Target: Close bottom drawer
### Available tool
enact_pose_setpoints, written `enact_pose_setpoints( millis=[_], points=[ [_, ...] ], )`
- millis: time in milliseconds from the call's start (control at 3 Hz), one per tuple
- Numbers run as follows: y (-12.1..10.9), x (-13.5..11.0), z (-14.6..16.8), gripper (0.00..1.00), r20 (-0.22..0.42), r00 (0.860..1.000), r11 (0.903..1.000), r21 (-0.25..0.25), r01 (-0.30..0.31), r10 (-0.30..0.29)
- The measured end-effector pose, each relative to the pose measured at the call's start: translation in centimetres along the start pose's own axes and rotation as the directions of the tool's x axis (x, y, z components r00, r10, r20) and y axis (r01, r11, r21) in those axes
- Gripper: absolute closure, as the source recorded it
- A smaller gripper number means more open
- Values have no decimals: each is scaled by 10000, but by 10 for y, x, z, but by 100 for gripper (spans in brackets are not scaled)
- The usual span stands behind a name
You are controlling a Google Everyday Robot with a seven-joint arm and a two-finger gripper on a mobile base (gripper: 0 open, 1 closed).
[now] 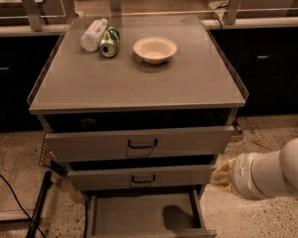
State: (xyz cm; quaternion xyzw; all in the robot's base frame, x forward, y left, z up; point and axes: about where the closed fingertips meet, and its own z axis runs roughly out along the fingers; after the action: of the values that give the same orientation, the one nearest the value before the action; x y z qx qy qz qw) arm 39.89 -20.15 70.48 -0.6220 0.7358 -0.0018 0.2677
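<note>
The bottom drawer [134, 214] is the lowest and narrowest of three grey drawers in the cabinet. It is pulled far out toward me, so its plain grey inside shows. Its front lies at the lower edge of the view and its handle is out of view. My gripper [220, 175] is at the end of the white arm, low on the right. It is beside the cabinet's right front corner, level with the mid-width drawer and just above the bottom drawer's right side. Its shadow falls on the drawer floor.
The widest top drawer [139, 144] and the mid-width drawer [139, 178] stand slightly out. A bowl [155, 49], a green can [110, 41] and a plastic bottle [93, 33] lie on the cabinet top. A black bar [39, 207] leans at the lower left. Dark cabinets stand behind.
</note>
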Motion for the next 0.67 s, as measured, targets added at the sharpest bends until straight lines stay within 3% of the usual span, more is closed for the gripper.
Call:
enact_pose_setpoints(
  millis=[667],
  points=[
    [52,51,63,100,-213,9997,9983,-583,-90,77]
  ],
)
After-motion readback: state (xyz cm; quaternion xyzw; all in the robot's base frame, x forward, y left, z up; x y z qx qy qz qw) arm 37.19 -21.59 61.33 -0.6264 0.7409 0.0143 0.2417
